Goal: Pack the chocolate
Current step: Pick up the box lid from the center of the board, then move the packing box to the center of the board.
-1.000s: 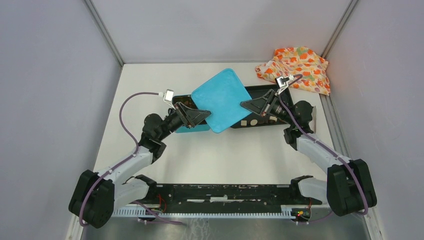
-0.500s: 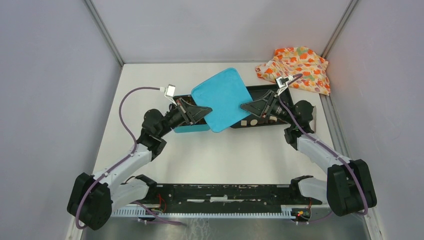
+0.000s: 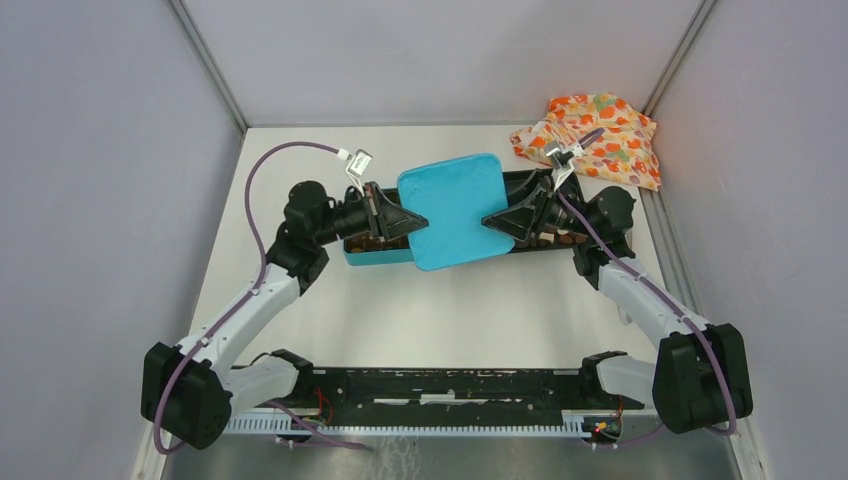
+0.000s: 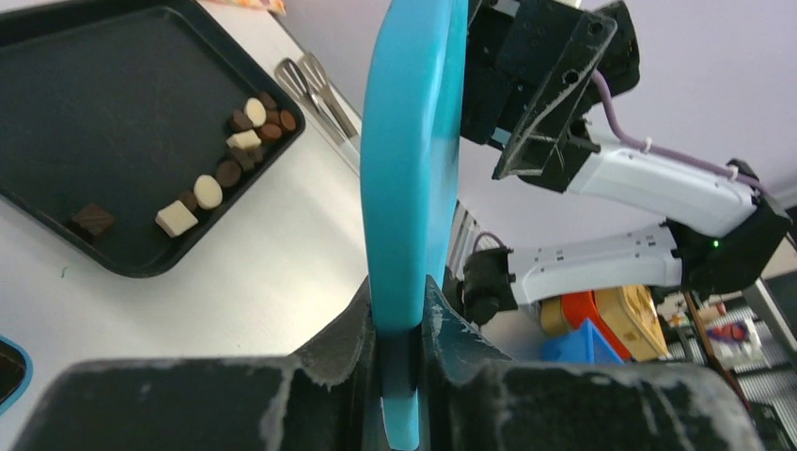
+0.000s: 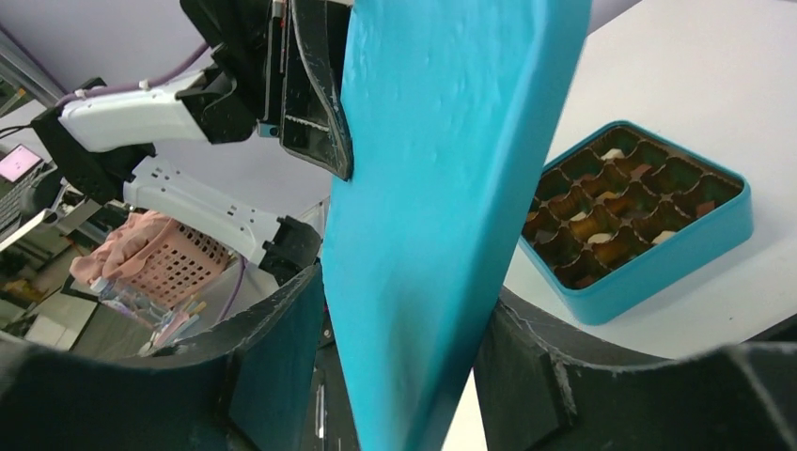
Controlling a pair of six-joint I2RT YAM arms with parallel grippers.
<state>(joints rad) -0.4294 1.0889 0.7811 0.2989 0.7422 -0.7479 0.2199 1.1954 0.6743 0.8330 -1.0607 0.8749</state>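
Chocolate (image 4: 228, 150) pieces lie along the black tray's (image 4: 113, 85) edge beside the tongs (image 4: 315, 89); more sit in the teal box (image 5: 658, 256) on the bench (image 3: 450, 310). Above hangs the teal lid (image 3: 455, 210), left gripper (image 4: 399, 319) clamped on one edge, right gripper (image 5: 404, 301) straddling the opposite edge, grip unclear. The box lies toward the left arm, but the lid likely shifts the other way. Right wrist view alone shows the box's compartments; left wrist, the tray's loose pieces.

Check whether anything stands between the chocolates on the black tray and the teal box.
Yes: the teal lid, clamped by the left pincer with the right pincer open around its other edge, hangs above the tray of chocolates and the box, partly hiding both from above.
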